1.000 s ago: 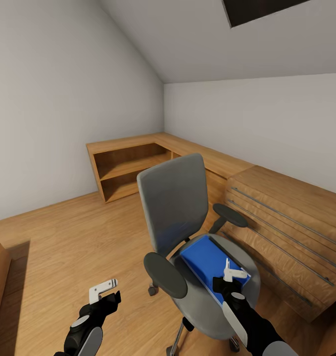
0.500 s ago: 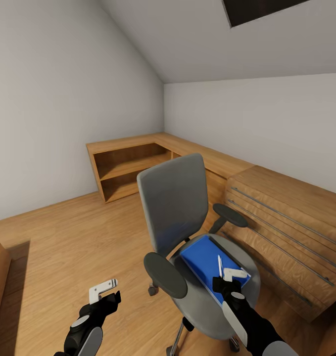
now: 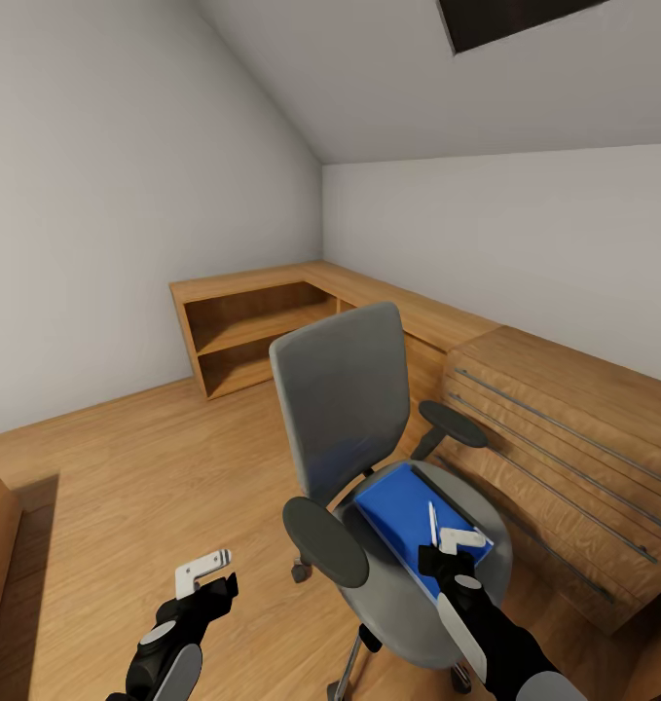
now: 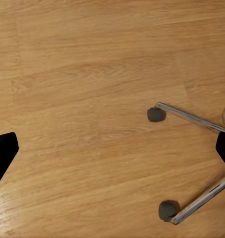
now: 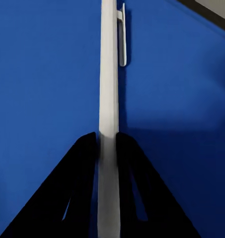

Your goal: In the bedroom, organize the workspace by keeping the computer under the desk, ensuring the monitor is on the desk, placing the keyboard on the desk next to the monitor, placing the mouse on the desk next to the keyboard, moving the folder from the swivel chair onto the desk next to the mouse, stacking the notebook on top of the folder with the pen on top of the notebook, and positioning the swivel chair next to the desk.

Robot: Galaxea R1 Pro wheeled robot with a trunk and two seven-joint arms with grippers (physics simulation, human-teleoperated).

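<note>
Sloped white ceiling and plain walls enclose a room with a wood plank floor; we note a low wooden corner shelf unit and a light wooden drawer chest along the walls. Item: swivel chair, grey with black armrests, standing just beside the chest. Item: folder, bright blue, lying flat on the chair seat. Item: pen, pale and thin, clamped between the fingers of our right gripper directly over the folder. Item: left gripper, hanging over bare floor near the chair's chrome legs; its fingers stand apart, holding nothing.
</note>
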